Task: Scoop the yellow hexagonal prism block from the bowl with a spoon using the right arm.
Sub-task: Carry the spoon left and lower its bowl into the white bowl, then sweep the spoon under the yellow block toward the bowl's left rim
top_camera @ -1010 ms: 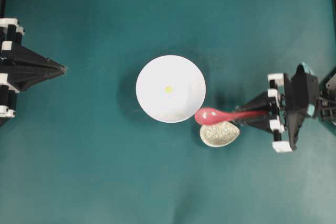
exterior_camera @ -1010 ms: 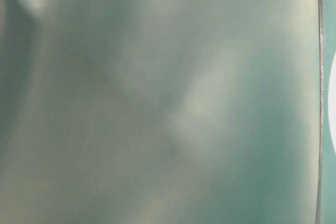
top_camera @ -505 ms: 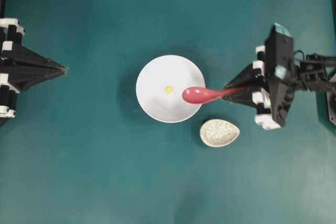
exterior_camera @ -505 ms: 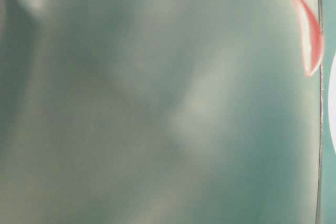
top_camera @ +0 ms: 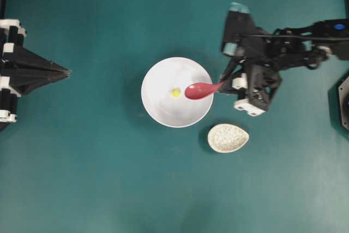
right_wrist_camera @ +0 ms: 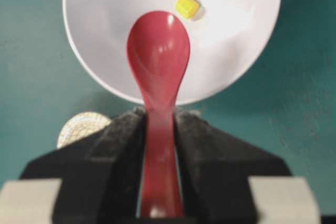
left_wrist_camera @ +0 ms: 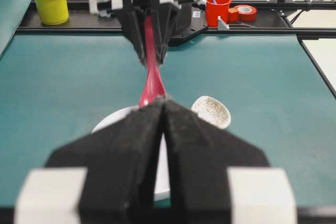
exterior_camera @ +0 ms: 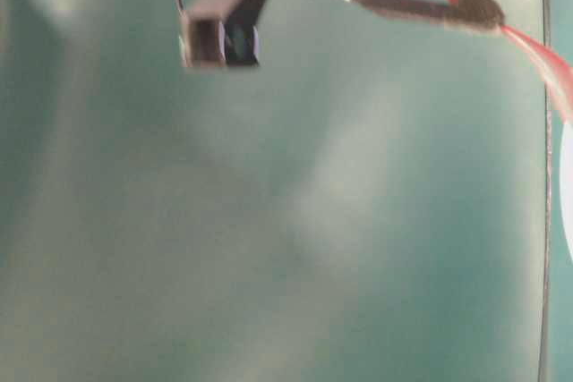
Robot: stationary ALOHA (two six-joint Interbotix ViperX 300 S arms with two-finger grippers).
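Now approach step: right fingers (right_wrist_camera: 110, 145) clamped on spoon (top_camera: 199, 89) handle, scoop over bowl (top_camera: 158, 110), just beside yellow block (top_camera: 175, 92). Left fingers (left_wrist_camera: 131, 145) together, idle. Next: dip, slide under block.

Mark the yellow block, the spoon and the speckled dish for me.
yellow block (right_wrist_camera: 187, 6): right wrist view, its top face.
spoon (top_camera: 197, 90): overhead view, the scoop.
speckled dish (top_camera: 228, 138): overhead view, its inside.
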